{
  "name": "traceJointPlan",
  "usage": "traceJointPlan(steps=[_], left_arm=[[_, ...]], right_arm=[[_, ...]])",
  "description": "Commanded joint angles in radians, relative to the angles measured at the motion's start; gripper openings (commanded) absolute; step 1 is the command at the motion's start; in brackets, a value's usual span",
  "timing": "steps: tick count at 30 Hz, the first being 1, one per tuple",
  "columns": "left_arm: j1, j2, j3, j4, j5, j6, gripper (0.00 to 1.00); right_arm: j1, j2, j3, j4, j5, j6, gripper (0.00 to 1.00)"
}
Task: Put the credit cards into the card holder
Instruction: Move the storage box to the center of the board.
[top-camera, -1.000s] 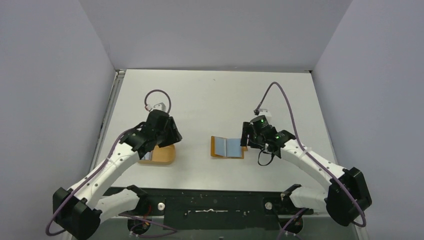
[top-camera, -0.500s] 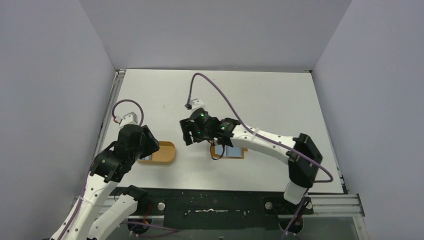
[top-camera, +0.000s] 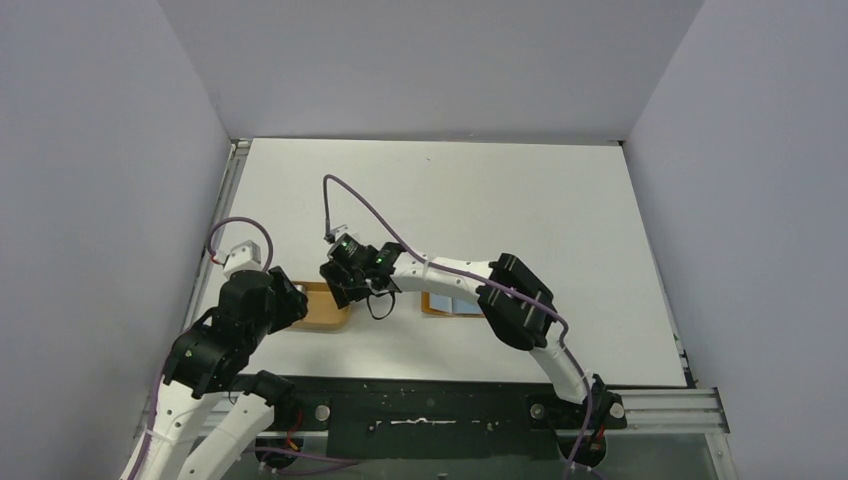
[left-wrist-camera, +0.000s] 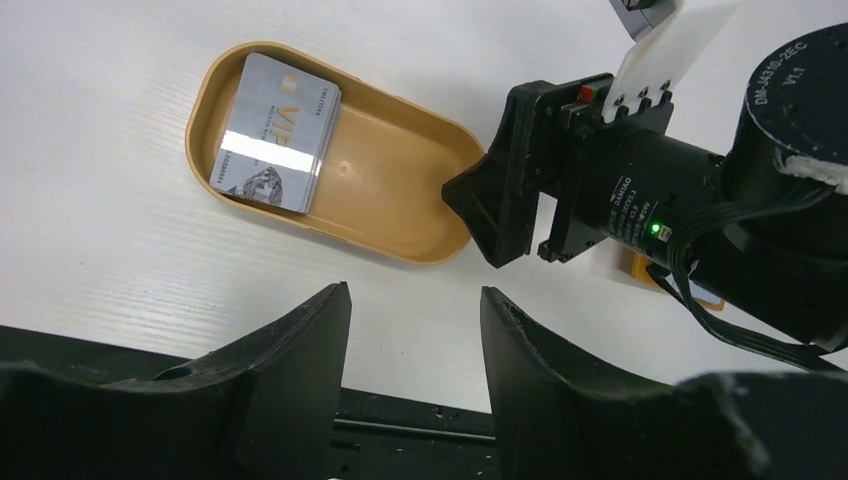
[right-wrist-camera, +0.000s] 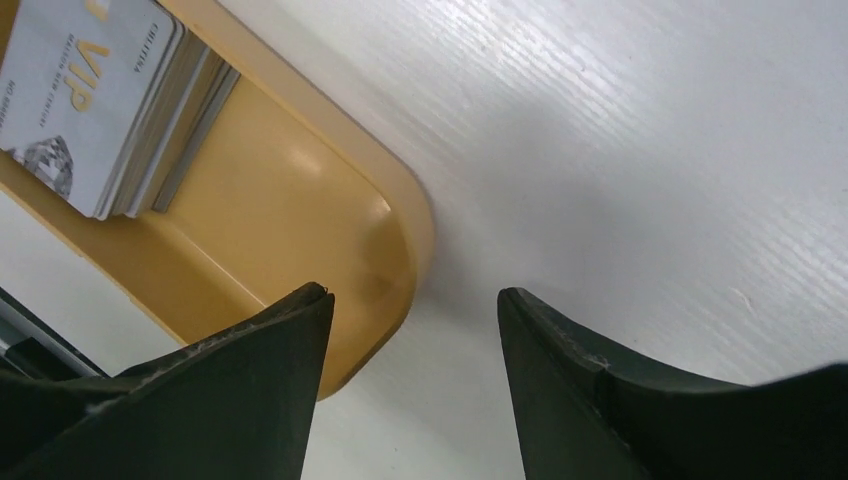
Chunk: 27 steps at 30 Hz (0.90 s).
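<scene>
A stack of silvery grey credit cards (left-wrist-camera: 277, 132) lies in the left end of an orange oval tray (left-wrist-camera: 400, 205). My right gripper (right-wrist-camera: 415, 295) hangs open over the tray's (right-wrist-camera: 290, 210) other rounded end, one finger above the tray floor and one above the table; the cards (right-wrist-camera: 90, 95) lie ahead of it, untouched. My left gripper (left-wrist-camera: 415, 300) is open and empty over bare table near the front edge, short of the tray. In the top view, the tan card holder (top-camera: 452, 304) lies open to the tray's (top-camera: 328, 310) right, partly under the right arm.
The right arm (top-camera: 450, 275) stretches leftward across the middle of the table, its elbow (top-camera: 515, 300) over the card holder's right side. The black base rail (top-camera: 420, 410) runs along the near edge. Grey walls close the table on three sides.
The right arm has swung left from the card holder to the tray's right end. The left arm has pulled back off the tray toward the near left.
</scene>
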Motion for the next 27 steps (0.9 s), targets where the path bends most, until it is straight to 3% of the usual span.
traceJointPlan(steps=[1, 6, 12, 27], left_arm=[[0.005, -0.004, 0.004, 0.014, -0.016, 0.017, 0.48], [0.006, 0.015, 0.002, 0.021, -0.003, 0.025, 0.49], [0.006, 0.024, -0.006, 0.033, 0.001, 0.023, 0.49], [0.006, 0.043, -0.041, 0.074, 0.012, 0.016, 0.49]], right_arm=[[-0.021, 0.014, 0.089, -0.031, 0.012, 0.015, 0.58], [-0.055, 0.03, 0.081, -0.017, 0.036, 0.028, 0.39], [-0.109, 0.055, 0.105, -0.02, 0.024, 0.048, 0.27], [-0.291, 0.072, 0.12, -0.05, 0.066, 0.019, 0.19]])
